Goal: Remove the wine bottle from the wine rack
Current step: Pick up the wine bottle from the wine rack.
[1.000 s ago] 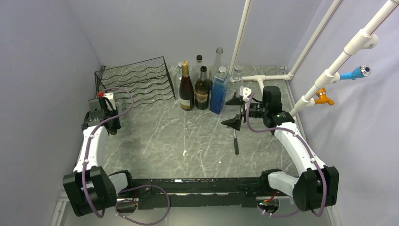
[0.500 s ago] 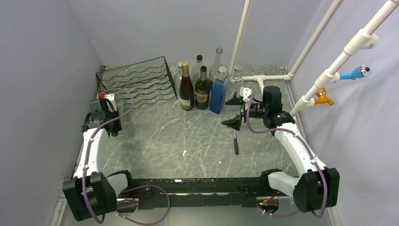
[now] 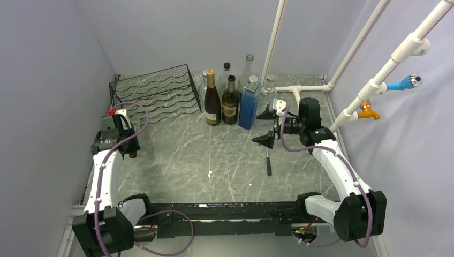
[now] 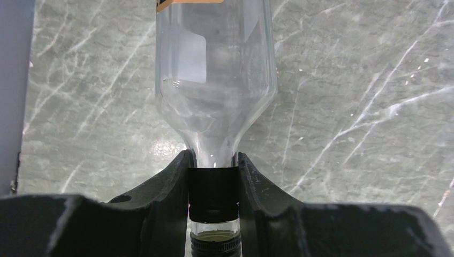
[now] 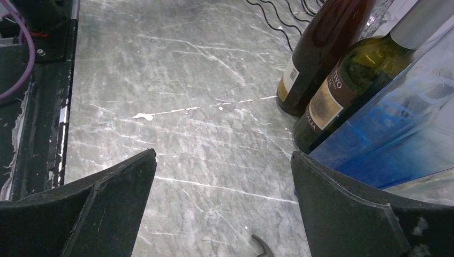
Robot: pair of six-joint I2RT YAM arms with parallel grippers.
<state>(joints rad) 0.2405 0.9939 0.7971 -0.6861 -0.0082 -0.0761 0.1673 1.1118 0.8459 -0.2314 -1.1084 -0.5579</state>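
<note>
Left end effector [image 4: 214,156] pinching black-banded neck of clear glass wine bottle [image 4: 215,80], over tabletop [image 4: 348,107] just before black wire wine rack [image 3: 155,93]; bottle base cut off. Right end effector [image 5: 224,176] spread, well right of rack.

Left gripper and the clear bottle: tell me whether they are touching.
Touching. In the left wrist view the fingers of the left gripper press both sides of the clear bottle at its black neck band, no gap.

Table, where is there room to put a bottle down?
Bare in the middle, between the wine rack, the black tool and the arms' bases. Crowded at the back, where bottles stand by the right gripper.
</note>
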